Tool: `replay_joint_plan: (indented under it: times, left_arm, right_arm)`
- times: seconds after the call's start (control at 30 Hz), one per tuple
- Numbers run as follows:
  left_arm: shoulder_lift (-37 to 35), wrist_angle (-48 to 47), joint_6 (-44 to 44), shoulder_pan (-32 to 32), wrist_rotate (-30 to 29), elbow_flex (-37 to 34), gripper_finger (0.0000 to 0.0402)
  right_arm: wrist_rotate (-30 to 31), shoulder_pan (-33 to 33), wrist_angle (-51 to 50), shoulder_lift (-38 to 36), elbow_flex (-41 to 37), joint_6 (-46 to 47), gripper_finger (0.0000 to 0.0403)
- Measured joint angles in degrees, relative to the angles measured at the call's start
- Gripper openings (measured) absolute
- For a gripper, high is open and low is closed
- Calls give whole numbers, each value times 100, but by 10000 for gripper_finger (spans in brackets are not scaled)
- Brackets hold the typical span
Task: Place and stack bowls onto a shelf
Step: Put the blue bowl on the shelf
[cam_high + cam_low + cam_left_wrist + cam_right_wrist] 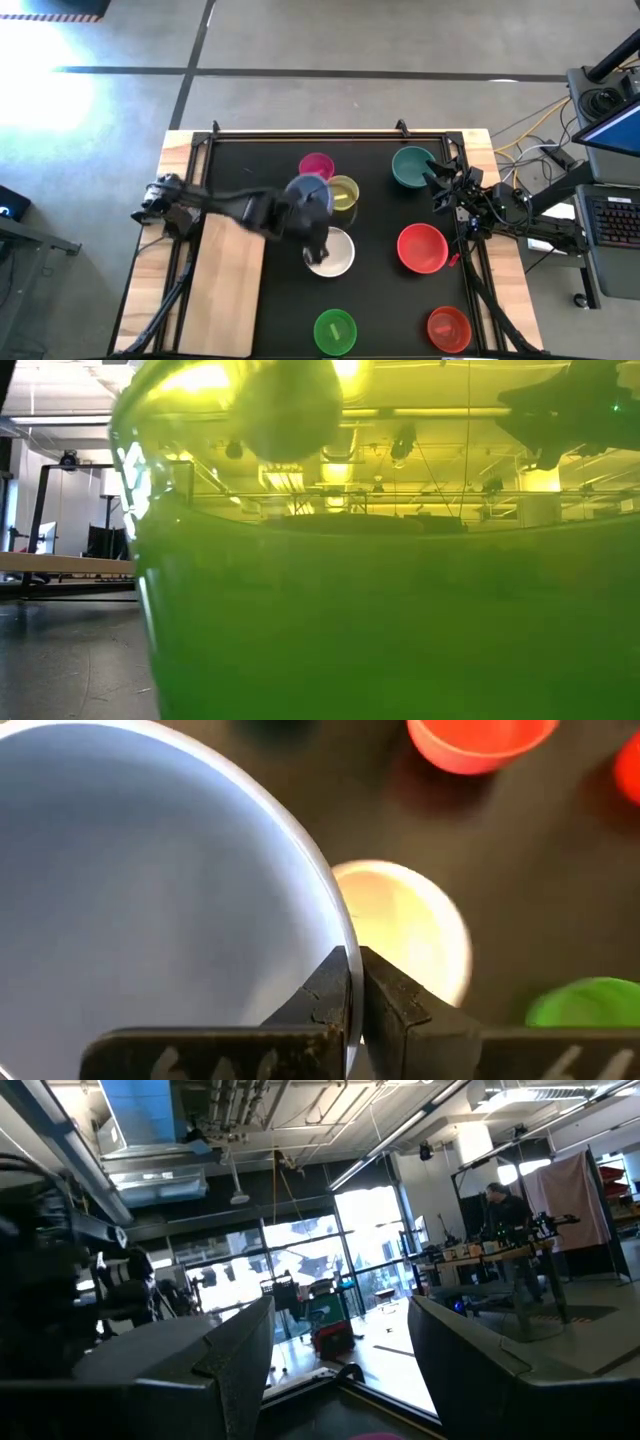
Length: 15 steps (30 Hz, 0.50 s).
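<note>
While the left gripper point(352, 982) is hanging over the middle of the black mat point(380, 290), we are seeing its two fingers point(325, 995) clenched on the rim of the grey-blue bowl point(308, 196), one finger inside the wall and the other outside it. That bowl is being held above the mat, just off the shelf point(228, 283), which is lying along the mat's left edge. The white bowl point(334, 250) is sitting on the mat directly beneath the gripper, close to the shelf. The magenta bowl point(316, 165) and the yellow bowl point(344, 192) are resting beyond it, farther up the mat. The teal-green bowl point(412, 167), a red bowl point(422, 247) and a second red bowl point(449, 327) are lying well apart from the shelf, toward the mat's right side. The bright green bowl point(335, 331) is sitting at the mat's near edge. The right gripper point(340, 1350) is waiting beside the teal-green bowl with its fingers released and nothing between them.
</note>
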Motion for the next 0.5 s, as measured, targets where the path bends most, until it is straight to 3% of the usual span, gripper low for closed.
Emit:
replay_joint_plan:
  times: [0.13,0.5]
  left_arm:
    - [55,-427,-1454,-426,51,0,0]
    - [410,-1668,-4742,-1358,1616,-4,0]
  right_arm:
    - [0,0,0,0,0,1,219]
    - [-1,0,0,0,1,1,219]
